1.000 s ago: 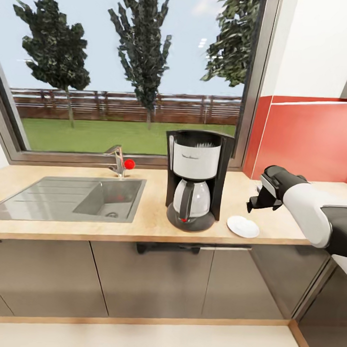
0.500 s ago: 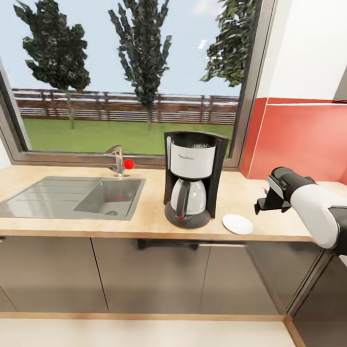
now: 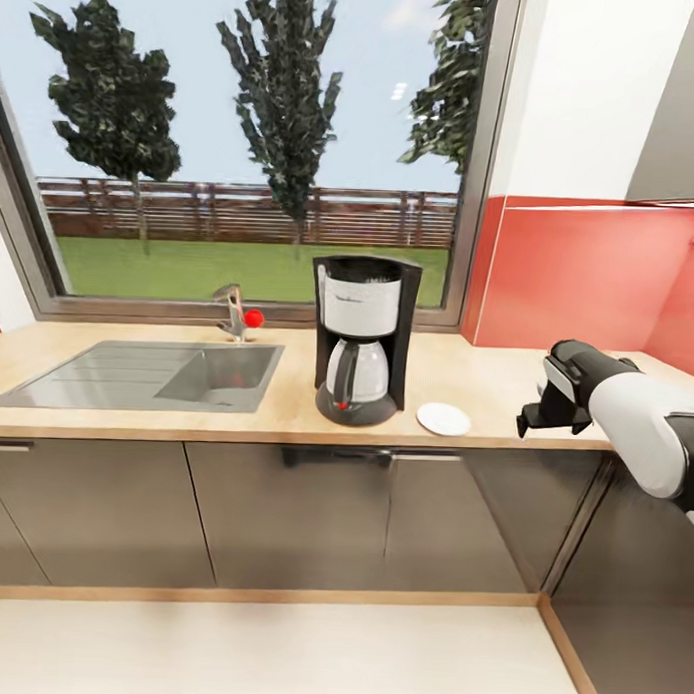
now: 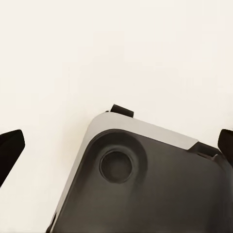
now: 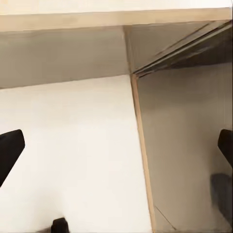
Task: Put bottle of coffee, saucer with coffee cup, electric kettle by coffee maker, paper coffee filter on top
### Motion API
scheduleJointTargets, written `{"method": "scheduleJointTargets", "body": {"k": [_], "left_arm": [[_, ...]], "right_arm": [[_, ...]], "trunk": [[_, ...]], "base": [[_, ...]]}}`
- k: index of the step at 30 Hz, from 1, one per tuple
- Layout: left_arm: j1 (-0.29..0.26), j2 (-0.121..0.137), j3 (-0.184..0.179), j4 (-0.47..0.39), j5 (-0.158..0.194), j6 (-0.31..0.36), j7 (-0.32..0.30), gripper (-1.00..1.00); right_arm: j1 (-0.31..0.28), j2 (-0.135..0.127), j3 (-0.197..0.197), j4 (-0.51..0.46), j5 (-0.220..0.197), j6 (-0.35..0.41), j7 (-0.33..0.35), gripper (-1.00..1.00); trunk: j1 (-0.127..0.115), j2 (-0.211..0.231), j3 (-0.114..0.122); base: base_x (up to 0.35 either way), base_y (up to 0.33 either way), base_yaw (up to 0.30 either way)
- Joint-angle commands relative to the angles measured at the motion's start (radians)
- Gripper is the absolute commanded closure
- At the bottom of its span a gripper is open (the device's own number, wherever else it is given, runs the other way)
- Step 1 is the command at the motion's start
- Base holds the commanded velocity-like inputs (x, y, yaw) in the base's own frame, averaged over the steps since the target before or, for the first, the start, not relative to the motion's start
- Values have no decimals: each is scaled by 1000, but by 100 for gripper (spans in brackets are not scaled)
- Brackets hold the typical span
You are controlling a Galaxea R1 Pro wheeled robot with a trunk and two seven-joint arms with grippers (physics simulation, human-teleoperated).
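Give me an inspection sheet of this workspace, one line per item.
Surface: wooden countertop, sink set into it.
Job's things: coffee maker upright on the countertop; saucer lies beside it, with no cup on it.
Clutter: nothing seen.
Grippers: right gripper hangs off the counter's front edge, open and empty; left gripper open and empty, pointing at the floor.
Cables: nothing seen.
Surroundings: window, tap, red wall panel, grey cabinets.

head: faces countertop (image 3: 486, 392), window | wrists: both look down at floor (image 5: 73, 145)
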Motion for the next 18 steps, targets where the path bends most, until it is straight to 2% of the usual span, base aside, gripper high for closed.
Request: {"method": "scheduleJointTargets", "body": {"k": [1,11,12,13,16,17,18], "left_arm": [[0,0,-7,-2,4,-2,6,-100],[0,1,-6,-2,4,-2,6,-100],[0,1,-6,-2,4,-2,6,-100],[0,1,-6,-2,4,-3,6,-100],[0,1,-3,-2,5,-1,6,-100],[0,1,-2,-2,4,3,6,-100],[0,1,-1,-2,4,4,6,-100]], "right_arm": [[-1,-1,7,6,5,1,11,-100],[21,0,6,17,1,1,12,-100],[45,2,6,17,1,1,13,-100],[106,7,6,17,-2,1,20,-100],[209,11,5,17,-8,-5,23,-100],[317,13,4,18,-13,-89,23,-100],[354,13,3,18,-16,-107,24,-100]], "trunk": [[-1,-1,-1],[-1,-1,-1],[-1,-1,-1],[-1,-1,-1],[-1,-1,-1],[-1,-1,-1],[-1,-1,-1]], "base": [[-305,-130,0],[-305,-130,0],[-305,-129,0],[-295,-93,0],[-282,-41,0],[-274,-6,0],[-271,-4,0]]}}
